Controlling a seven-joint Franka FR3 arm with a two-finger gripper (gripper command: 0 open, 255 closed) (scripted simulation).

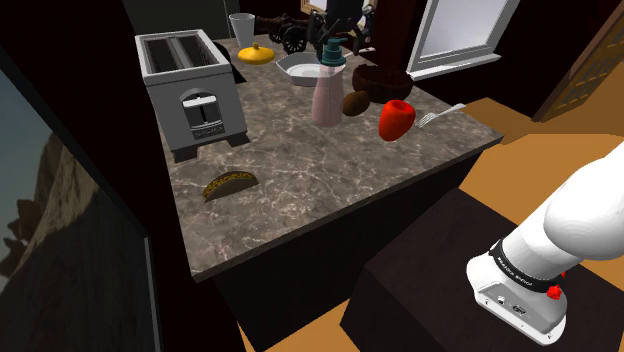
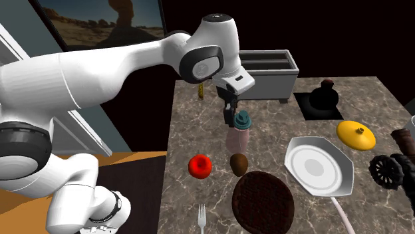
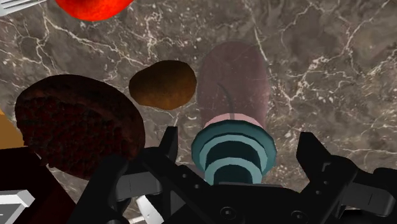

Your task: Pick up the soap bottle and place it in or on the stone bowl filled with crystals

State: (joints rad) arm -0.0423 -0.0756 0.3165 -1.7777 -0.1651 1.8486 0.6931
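On the marbled counter point(image 1: 300, 190) the soap bottle point(image 1: 327, 92) stands toward the far side, past the toaster point(image 1: 190, 90). On the shoulder view's right a brown oval lump point(image 1: 355, 103) sits just beside it, then a red fruit point(image 1: 396, 118). The dark bowl point(image 1: 380, 80) lies just beyond those, and a white plate point(image 1: 300, 68) lies beyond the bottle. The bottle is upright, its pink body vertical and its teal pump cap on top. The gripper point(image 3: 238, 143) hangs right over it, fingers point(image 3: 168, 143) spread to either side of the cap, touching nothing.
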